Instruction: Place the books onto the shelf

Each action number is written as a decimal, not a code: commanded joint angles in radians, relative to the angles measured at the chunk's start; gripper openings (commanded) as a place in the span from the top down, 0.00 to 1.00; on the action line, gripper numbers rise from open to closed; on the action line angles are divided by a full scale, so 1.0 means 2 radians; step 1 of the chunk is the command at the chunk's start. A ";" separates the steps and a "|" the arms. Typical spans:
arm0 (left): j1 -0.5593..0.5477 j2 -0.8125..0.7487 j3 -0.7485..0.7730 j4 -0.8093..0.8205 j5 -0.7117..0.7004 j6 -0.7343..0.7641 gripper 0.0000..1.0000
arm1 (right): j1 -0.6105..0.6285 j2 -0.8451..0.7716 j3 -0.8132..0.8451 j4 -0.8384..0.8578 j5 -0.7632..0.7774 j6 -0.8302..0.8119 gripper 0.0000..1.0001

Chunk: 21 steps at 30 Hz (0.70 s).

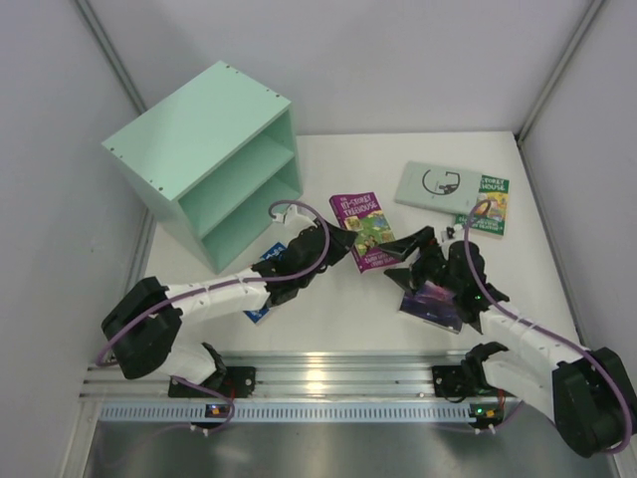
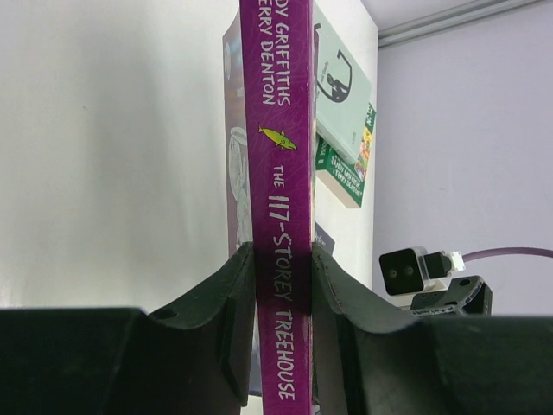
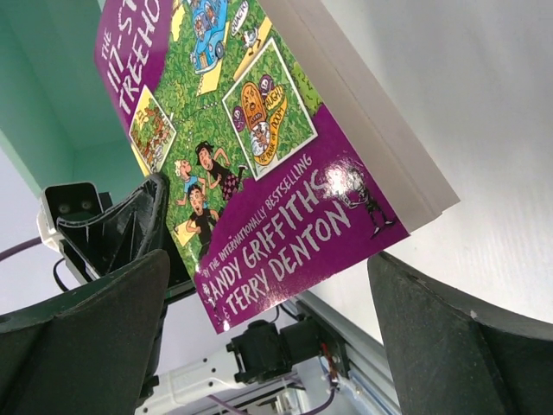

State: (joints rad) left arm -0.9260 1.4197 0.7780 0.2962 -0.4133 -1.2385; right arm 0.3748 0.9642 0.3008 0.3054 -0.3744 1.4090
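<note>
The left tool (image 2: 283, 264) is clamped on the spine of the magenta-green book (image 2: 275, 156), while the right tool (image 3: 268, 277) stands wide apart close by.

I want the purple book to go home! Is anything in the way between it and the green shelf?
Nothing visible is. The left claw pinches the purple book by its spine, and the white table between it and the open front of the shelf is bare. Both compartments look empty.

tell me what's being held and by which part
The left end effector clamps the magenta-green book by its spine edge; the right end effector is open, holding nothing.
</note>
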 commanded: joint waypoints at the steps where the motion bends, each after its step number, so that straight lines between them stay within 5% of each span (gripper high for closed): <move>1: -0.001 -0.022 0.031 0.069 0.000 -0.023 1.00 | 0.017 -0.005 0.001 0.069 0.013 0.007 0.03; 21: -0.001 -0.046 0.025 0.075 -0.036 -0.039 1.00 | 0.087 -0.002 0.022 0.017 0.127 0.071 0.02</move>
State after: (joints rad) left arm -0.9253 1.3975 0.7837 0.3115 -0.4648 -1.2839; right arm 0.5285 0.9577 0.3031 0.3130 -0.2012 1.5326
